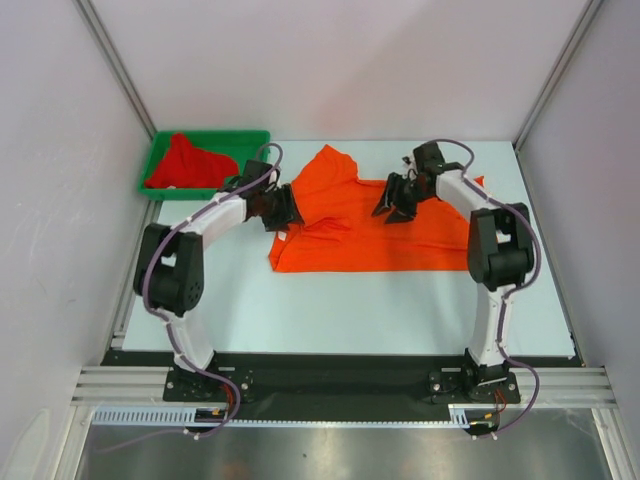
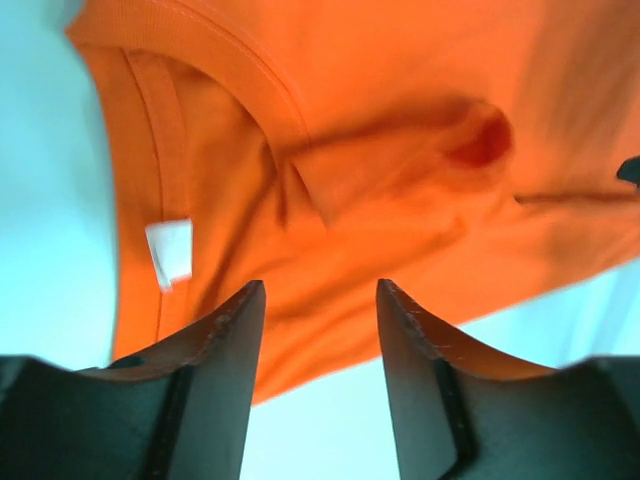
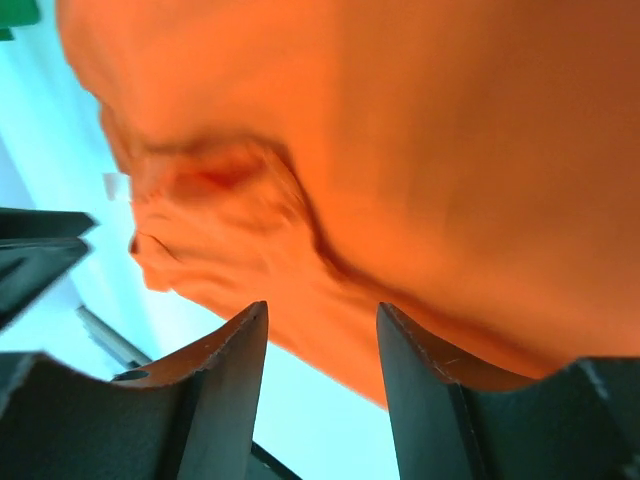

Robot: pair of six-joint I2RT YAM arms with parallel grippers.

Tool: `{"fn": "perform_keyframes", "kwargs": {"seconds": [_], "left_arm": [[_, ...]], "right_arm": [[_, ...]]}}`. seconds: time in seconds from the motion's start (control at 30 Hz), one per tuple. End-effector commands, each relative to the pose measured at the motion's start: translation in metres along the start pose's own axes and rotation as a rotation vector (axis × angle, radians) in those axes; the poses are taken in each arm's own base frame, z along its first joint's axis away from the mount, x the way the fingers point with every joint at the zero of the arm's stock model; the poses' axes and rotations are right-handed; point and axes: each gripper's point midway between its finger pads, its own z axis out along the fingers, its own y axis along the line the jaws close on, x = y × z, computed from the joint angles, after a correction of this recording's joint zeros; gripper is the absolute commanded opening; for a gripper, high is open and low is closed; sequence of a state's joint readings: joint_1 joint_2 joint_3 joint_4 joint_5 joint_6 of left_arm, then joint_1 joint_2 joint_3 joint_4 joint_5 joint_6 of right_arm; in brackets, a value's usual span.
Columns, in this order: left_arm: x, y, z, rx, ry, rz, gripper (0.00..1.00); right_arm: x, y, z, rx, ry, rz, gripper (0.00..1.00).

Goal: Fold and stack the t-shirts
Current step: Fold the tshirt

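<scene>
The bright orange t-shirt lies partly folded and rumpled in the middle of the table. Its collar and white neck label show in the left wrist view. My left gripper is open and empty at the shirt's left edge, just above the cloth. My right gripper is open and empty over the shirt's upper middle. The deeper red t-shirt lies bunched in the green tray at the back left.
Grey walls and metal frame posts close in both sides and the back. The tray stands against the back left corner. A black rail runs along the near edge by the arm bases.
</scene>
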State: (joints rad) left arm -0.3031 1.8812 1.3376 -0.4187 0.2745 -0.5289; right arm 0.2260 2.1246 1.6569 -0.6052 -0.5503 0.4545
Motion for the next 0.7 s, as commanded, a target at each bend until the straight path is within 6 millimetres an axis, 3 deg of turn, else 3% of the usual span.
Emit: {"fn": "perform_keyframes", "kwargs": {"seconds": [0.0,0.03,0.13,0.17,0.27,0.3,0.5,0.6,0.67], "left_arm": [[-0.002,-0.021,-0.044,0.070,-0.054,0.094,0.56],[0.011,-0.019,-0.043,0.070,-0.026,0.092,0.56],[0.036,-0.027,-0.043,0.105,0.013,0.130,0.53],[0.043,-0.027,-0.040,0.108,0.027,0.138,0.52],[0.062,-0.026,-0.028,0.122,0.088,0.125,0.48],[0.064,-0.025,-0.024,0.122,0.095,0.118,0.47],[0.069,-0.013,-0.003,0.087,0.149,0.121,0.47],[0.072,-0.012,0.000,0.091,0.167,0.120,0.47],[0.074,-0.011,0.001,0.089,0.176,0.121,0.47]], "right_arm": [[0.015,-0.005,-0.066,0.109,-0.050,-0.097,0.54],[0.029,-0.024,-0.067,0.142,-0.029,-0.071,0.54],[0.038,-0.053,-0.079,0.241,-0.070,-0.066,0.52],[0.044,-0.076,-0.081,0.313,-0.074,-0.037,0.51],[0.046,-0.103,-0.089,0.396,-0.112,-0.007,0.46],[0.055,-0.112,-0.087,0.415,-0.100,0.013,0.44],[0.052,-0.147,-0.098,0.525,-0.145,0.071,0.41],[0.043,-0.160,-0.100,0.555,-0.170,0.091,0.41],[0.024,-0.166,-0.103,0.566,-0.218,0.092,0.41]]}}
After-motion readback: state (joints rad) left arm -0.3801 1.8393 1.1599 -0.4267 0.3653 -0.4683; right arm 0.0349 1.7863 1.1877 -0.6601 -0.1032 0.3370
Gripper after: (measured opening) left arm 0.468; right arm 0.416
